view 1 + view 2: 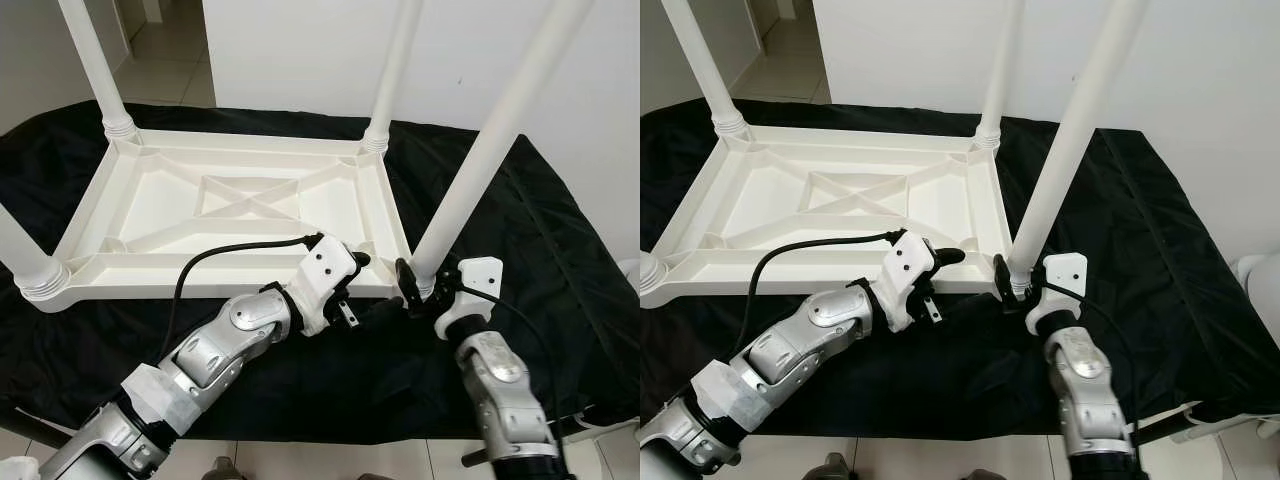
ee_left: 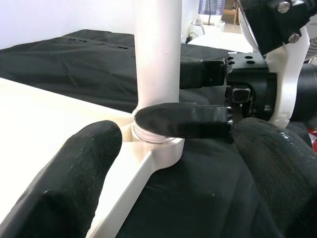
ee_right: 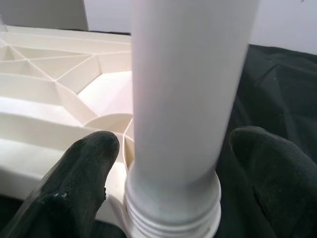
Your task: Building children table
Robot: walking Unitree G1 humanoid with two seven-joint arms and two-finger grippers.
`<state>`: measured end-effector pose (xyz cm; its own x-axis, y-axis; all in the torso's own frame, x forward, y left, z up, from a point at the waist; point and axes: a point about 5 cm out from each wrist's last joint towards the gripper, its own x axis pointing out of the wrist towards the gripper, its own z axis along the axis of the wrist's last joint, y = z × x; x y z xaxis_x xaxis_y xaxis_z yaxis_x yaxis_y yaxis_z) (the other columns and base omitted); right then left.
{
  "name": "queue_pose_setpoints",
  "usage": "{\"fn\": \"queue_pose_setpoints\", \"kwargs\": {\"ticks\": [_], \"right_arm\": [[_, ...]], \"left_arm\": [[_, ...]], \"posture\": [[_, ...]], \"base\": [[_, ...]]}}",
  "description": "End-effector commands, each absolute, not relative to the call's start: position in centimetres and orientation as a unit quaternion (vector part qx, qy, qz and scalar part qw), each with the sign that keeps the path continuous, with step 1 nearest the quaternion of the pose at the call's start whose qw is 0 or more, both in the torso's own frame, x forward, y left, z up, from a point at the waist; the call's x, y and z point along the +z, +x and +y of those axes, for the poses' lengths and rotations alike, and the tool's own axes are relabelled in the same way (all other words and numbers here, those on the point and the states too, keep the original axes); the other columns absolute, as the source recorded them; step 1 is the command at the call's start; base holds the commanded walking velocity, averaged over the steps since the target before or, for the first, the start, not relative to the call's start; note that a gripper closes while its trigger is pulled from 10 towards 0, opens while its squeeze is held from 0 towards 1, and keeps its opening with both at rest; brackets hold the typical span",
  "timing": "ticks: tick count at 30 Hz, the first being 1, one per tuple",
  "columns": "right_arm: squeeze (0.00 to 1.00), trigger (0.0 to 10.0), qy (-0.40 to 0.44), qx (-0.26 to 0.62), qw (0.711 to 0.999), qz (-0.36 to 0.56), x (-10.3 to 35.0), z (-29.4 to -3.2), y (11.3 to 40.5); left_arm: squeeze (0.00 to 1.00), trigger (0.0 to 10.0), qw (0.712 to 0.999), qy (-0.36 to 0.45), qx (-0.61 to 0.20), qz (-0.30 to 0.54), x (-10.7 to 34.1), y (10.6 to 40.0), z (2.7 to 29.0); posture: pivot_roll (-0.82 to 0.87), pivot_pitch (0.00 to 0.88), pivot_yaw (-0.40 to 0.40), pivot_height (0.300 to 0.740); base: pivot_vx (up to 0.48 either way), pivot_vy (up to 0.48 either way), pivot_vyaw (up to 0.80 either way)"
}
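Note:
A white plastic table (image 1: 230, 190) lies upside down on a black cloth, its legs pointing up. My right gripper (image 1: 420, 290) is open around the near right leg (image 1: 480, 160) just above its threaded collar. In the right wrist view that leg (image 3: 188, 99) stands between the two black fingers (image 3: 84, 183). My left gripper (image 1: 372, 285) is open at the table's front rim, just left of that corner. Its fingers (image 2: 74, 183) straddle the rim in the left wrist view, facing the leg (image 2: 158, 49) and a finger (image 2: 183, 121) of the right gripper laid across the collar.
Three other legs stand up: far left (image 1: 95, 60), far right (image 1: 395, 70), near left (image 1: 20, 250). The black cloth (image 1: 540, 250) covers the raised surface under the table, with bare cloth to the right. A white wall is behind, and tiled floor (image 1: 170, 60) at the back left.

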<state>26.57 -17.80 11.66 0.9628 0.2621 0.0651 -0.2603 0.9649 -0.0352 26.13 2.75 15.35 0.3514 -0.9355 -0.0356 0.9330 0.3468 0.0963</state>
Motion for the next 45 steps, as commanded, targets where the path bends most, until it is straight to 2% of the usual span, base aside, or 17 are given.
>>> {"fn": "queue_pose_setpoints", "kwargs": {"ticks": [1,7,17,18,19,20,21,23,24,30,31,32,33,40,42,43,45], "right_arm": [[0.0,10.0,-0.012,0.146,0.989,-0.035,11.6,-18.3,26.8],[0.0,10.0,-0.032,0.217,0.975,-0.028,12.1,-18.1,29.3],[0.0,10.0,-0.059,0.277,0.959,-0.014,11.9,-16.4,31.2],[0.0,4.6,-0.061,0.285,0.956,-0.007,11.6,-16.2,31.2],[0.0,4.6,-0.061,0.285,0.956,-0.007,11.6,-16.2,31.2],[0.0,1.9,-0.06,0.294,0.954,-0.001,11.3,-16.2,31.2],[0.0,0.6,-0.058,0.299,0.952,0.006,11.0,-16.2,31.1],[0.0,0.6,-0.058,0.299,0.952,0.006,11.0,-16.2,31.1],[0.0,0.0,-0.057,0.302,0.951,0.01,10.8,-16.3,31.1],[0.0,0.0,-0.04,0.288,0.956,0.028,9.6,-17.0,30.4],[0.0,3.3,-0.039,0.272,0.961,0.028,9.6,-17.3,30.3],[0.0,3.3,-0.038,0.262,0.964,0.028,9.6,-17.4,30.3],[0.0,10.0,-0.032,0.241,0.969,0.03,9.6,-17.6,30.4],[0.0,10.0,-0.023,0.127,0.991,0.027,10.2,-17.9,30.8],[0.0,10.0,-0.021,0.121,0.992,0.026,10.2,-17.9,30.8],[0.0,10.0,0.009,0.06,0.998,0.031,10.5,-17.6,30.9],[0.0,10.0,0.019,0.038,0.999,0.033,10.5,-17.5,30.9]], "left_arm": [[0.0,10.0,0.746,0.061,-0.663,-0.008,15.4,25.2,2.5],[0.0,10.0,0.748,0.063,-0.661,-0.012,15.5,25.3,2.5],[0.0,10.0,0.75,0.062,-0.658,-0.017,15.8,25.4,2.3],[0.0,10.0,0.751,0.062,-0.657,-0.017,15.8,25.4,2.3],[0.0,10.0,0.751,0.062,-0.657,-0.017,15.8,25.4,2.3],[0.0,10.0,0.752,0.062,-0.656,-0.018,15.8,25.4,2.4],[0.0,10.0,0.753,0.062,-0.655,-0.018,15.8,25.4,2.4],[0.0,10.0,0.753,0.062,-0.655,-0.018,15.8,25.4,2.4],[0.0,10.0,0.754,0.062,-0.654,-0.018,15.8,25.4,2.5],[0.0,10.0,0.754,0.058,-0.654,-0.017,15.7,25.2,2.4],[0.0,10.0,0.753,0.057,-0.655,-0.016,15.7,25.1,2.3],[0.0,10.0,0.753,0.057,-0.655,-0.016,15.7,25.1,2.3],[0.0,10.0,0.753,0.057,-0.655,-0.016,15.7,25.1,2.3],[0.0,10.0,0.753,0.057,-0.655,-0.015,15.6,25.1,2.5],[0.0,10.0,0.753,0.057,-0.655,-0.015,15.6,25.1,2.5],[0.0,10.0,0.753,0.058,-0.655,-0.014,15.5,25.0,2.5],[0.0,10.0,0.753,0.058,-0.656,-0.014,15.5,25.0,2.5]], "posture": [[0.02,0.0,-0.048,0.74],[0.04,0.0,-0.053,0.74],[0.05,0.0,-0.06,0.74],[0.06,0.0,-0.065,0.74],[0.06,0.0,-0.065,0.74],[0.06,0.0,-0.065,0.74],[0.06,0.0,-0.066,0.74],[0.06,0.0,-0.066,0.74],[0.06,0.0,-0.066,0.74],[0.05,0.0,-0.066,0.74],[0.05,0.0,-0.068,0.74],[0.05,0.0,-0.068,0.74],[0.05,0.0,-0.067,0.74],[0.05,0.0,-0.07,0.74],[0.05,0.0,-0.07,0.74],[0.05,0.0,-0.073,0.74],[0.05,0.0,-0.073,0.74]], "base": [[0.0,0.0,0.0],[0.0,0.0,0.0],[0.0,0.0,0.0],[0.0,0.0,0.0],[0.0,0.0,0.0],[0.0,0.0,0.0],[0.0,0.0,0.0],[0.0,0.0,0.0],[0.0,0.0,0.0],[0.0,0.0,0.0],[0.0,0.0,0.0],[0.0,0.0,0.0],[0.0,0.0,0.0],[0.0,0.0,0.0],[0.0,0.0,0.0],[0.0,0.0,0.0],[0.0,0.0,0.0]]}}
